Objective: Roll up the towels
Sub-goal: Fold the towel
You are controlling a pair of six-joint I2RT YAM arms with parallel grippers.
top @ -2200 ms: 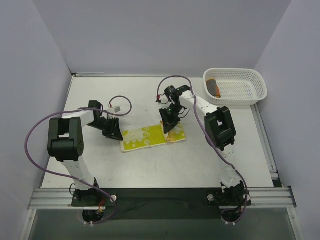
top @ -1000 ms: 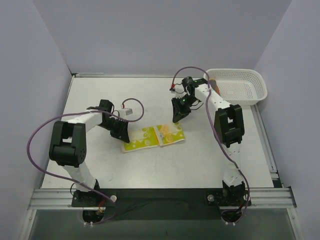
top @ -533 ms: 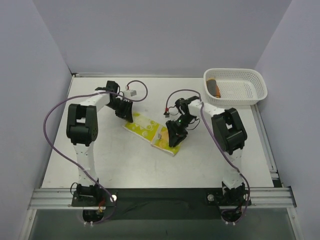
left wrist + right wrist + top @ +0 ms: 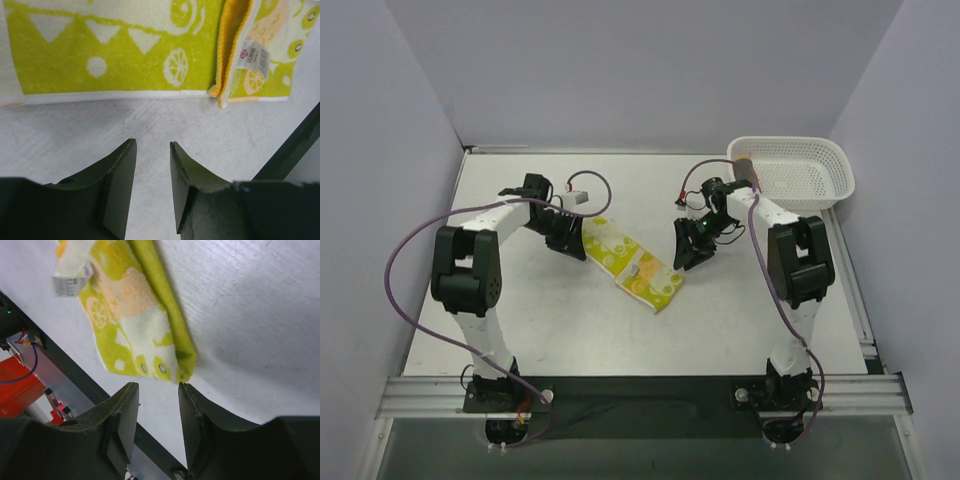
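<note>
Yellow-green towel [image 4: 632,265] lies flat and partly folded, diagonal at mid desk [image 4: 520,320]. Left claw [image 4: 150,150] is released and empty, just off the towel's left edge. Right claw [image 4: 157,390] is released and empty, just beside its right end. Orange towel [image 4: 743,166] sits in the white mesh basket [image 4: 844,186], far right.

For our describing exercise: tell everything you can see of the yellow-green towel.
The towel is soft terry cloth, pale yellow with lime-green bands, triangles and fruit-slice prints. It lies unrolled and slanted on the pale table, one end folded over, showing an orange edge and a small white label. Nothing holds it.
</note>
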